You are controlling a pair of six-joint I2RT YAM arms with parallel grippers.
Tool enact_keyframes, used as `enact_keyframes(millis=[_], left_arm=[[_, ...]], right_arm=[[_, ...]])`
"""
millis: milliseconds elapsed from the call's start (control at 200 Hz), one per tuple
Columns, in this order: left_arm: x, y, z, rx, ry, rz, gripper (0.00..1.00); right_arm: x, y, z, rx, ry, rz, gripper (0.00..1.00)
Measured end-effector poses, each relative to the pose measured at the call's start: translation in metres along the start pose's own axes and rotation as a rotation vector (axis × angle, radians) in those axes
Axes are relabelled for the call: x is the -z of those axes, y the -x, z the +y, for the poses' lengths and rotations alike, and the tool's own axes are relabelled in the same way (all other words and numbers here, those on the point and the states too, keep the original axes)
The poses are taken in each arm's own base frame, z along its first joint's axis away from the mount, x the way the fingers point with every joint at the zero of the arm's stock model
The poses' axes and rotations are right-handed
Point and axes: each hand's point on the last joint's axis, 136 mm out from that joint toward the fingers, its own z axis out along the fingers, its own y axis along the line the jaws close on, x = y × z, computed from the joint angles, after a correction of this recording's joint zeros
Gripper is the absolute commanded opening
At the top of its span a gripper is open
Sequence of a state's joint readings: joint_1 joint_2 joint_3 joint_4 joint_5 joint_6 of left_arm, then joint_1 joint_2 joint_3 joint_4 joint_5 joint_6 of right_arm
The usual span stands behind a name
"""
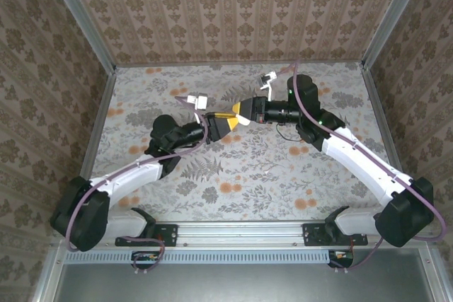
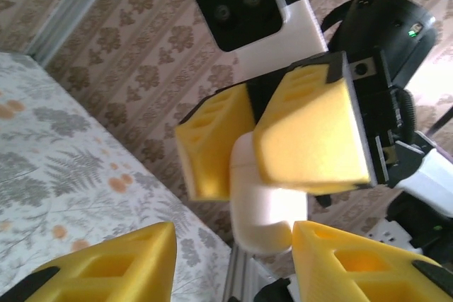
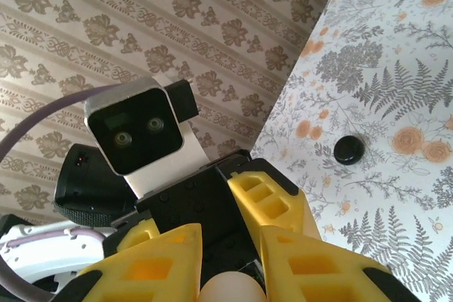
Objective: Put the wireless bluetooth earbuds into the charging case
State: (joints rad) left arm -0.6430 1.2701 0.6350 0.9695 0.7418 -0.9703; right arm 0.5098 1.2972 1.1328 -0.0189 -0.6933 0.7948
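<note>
Left wrist cam: right gripper (image 2: 258, 175) pinching white charging case (image 2: 267, 210) between yellow fingers, case up in air, wallpaper behind it, lower end poking out past fingertips. Left gripper (image 2: 233, 245) spread, one finger each side of that lower end, clear gap on one side, other side looks just about touching. Top external: both grippers nose to nose over middle of table (image 1: 297, 175). Right wrist cam: one black earbud (image 3: 349, 148) lying loose on floral tabletop, well apart from case.
</note>
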Motion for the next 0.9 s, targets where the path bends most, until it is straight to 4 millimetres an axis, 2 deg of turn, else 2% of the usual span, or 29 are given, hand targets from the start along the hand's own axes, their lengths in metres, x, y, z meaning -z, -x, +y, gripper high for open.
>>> enact_keyframes(millis=[310,555,615,705,795,900], left_arm=[[-0.009,0.001,-0.013,0.027,-0.064,0.015,0.40],[-0.018,0.000,-0.017,0.058,-0.105,0.031,0.17],[-0.018,0.002,-0.019,0.060,-0.113,0.025,0.12],[-0.017,0.004,-0.021,0.057,-0.120,0.021,0.10],[-0.017,0.005,-0.020,0.051,-0.114,0.017,0.08],[-0.013,0.005,-0.017,0.028,-0.099,0.006,0.06]], right_arm=[[0.000,0.002,0.006,0.031,0.027,-0.004,0.00],[0.002,0.008,0.012,0.049,0.044,-0.015,0.03],[0.003,0.009,0.014,0.057,0.051,-0.017,0.10],[0.003,0.010,0.017,0.067,0.058,-0.017,0.28],[0.003,0.009,0.017,0.069,0.054,-0.014,0.51],[0.003,0.007,0.017,0.058,0.041,-0.005,0.55]])
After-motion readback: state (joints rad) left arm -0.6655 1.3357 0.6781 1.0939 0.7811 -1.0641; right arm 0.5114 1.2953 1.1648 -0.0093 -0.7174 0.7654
